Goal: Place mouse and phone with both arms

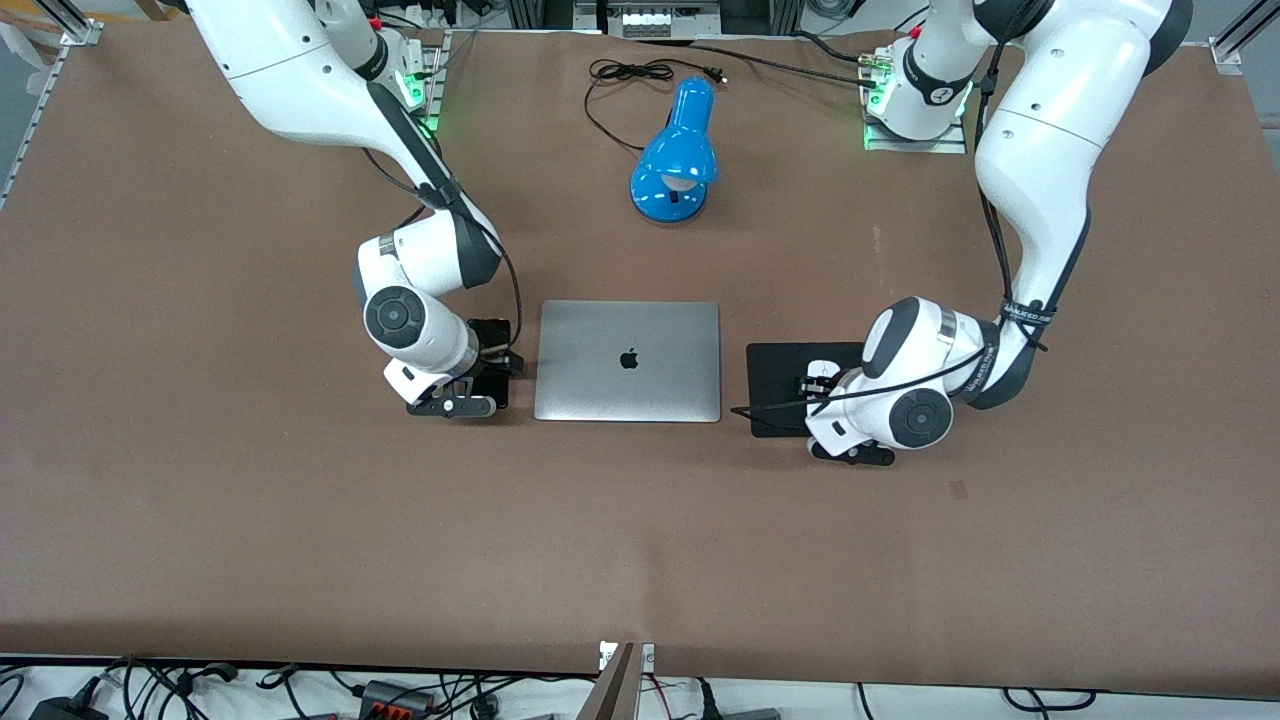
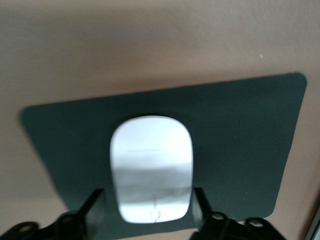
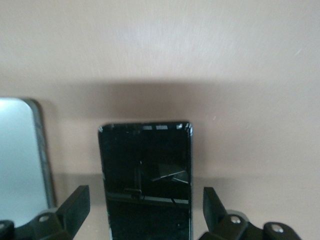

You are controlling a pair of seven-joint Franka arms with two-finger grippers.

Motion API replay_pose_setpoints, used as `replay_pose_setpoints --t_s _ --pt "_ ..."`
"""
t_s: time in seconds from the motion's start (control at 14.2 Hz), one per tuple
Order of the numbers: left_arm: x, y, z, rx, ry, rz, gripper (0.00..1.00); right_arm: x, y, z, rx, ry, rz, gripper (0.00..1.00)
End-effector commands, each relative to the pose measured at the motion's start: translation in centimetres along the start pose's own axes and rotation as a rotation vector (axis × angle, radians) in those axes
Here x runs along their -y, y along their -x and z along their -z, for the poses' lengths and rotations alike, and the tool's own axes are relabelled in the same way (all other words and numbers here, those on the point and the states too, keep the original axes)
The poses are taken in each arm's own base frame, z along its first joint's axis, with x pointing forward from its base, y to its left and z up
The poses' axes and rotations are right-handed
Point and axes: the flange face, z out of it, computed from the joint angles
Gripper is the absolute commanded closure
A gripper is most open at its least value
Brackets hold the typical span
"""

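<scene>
The white mouse (image 1: 822, 370) lies on a square black pad (image 1: 780, 385) beside the laptop, toward the left arm's end of the table. My left gripper (image 1: 815, 388) is low over it and open. In the left wrist view the mouse (image 2: 151, 167) sits between the fingers (image 2: 95, 206) with a gap on each side, on the pad (image 2: 240, 140). The black phone (image 1: 493, 335) lies flat on the table beside the laptop, toward the right arm's end. My right gripper (image 1: 490, 368) is low over it and open. In the right wrist view the phone (image 3: 146, 175) lies between the spread fingers (image 3: 77, 200), untouched.
A closed silver laptop (image 1: 628, 360) lies between phone and pad; its edge shows in the right wrist view (image 3: 20, 155). A blue desk lamp (image 1: 675, 165) lies nearer the robots' bases, with its black cable (image 1: 620, 75) close to it.
</scene>
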Motion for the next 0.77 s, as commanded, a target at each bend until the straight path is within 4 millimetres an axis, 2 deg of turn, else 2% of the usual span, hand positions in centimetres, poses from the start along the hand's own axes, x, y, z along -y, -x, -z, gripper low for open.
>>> replay_pose_setpoints --t_s 0.0,0.14,0.21,0.28,0.35,0.42,0.49,0.56,0.7 --pt "4.4 3.0 10.1 -0.039 -0.013 0.065 0.0 -1.0 -0.9 6.7 -0.03 -0.015 -0.02 0.0" --pt "8.3 5.0 15.3 -0.036 -0.016 0.108 0.0 -3.2 -2.5 13.7 -0.042 -0.01 -0.043 0.0" --pt "9.2 6.8 17.8 -0.026 -0.025 0.125 0.0 -4.4 -3.3 17.6 -0.043 -0.012 -0.053 0.0" --pt "9.5 9.2 21.1 -0.052 -0.039 0.136 0.0 -5.6 -4.0 20.7 -0.044 -0.013 -0.053 0.0" --pt "10.6 11.0 23.8 -0.068 -0.043 0.154 0.0 -7.5 -4.9 24.4 -0.053 -0.015 -0.057 0.0" --pt "12.3 13.1 26.4 -0.086 -0.03 0.185 0.0 -9.1 -5.6 27.0 -0.063 -0.021 -0.065 0.0" --pt "14.0 14.8 28.5 -0.112 -0.028 0.209 0.0 -11.3 -6.1 29.2 -0.075 -0.023 -0.094 0.0" --pt "14.3 16.4 30.0 -0.131 -0.035 0.176 0.0 -13.3 -6.4 30.4 -0.079 -0.02 -0.121 0.0" --pt "16.5 17.8 31.6 -0.151 -0.034 0.087 0.0 -18.1 -6.8 32.8 -0.078 -0.024 -0.141 0.0"
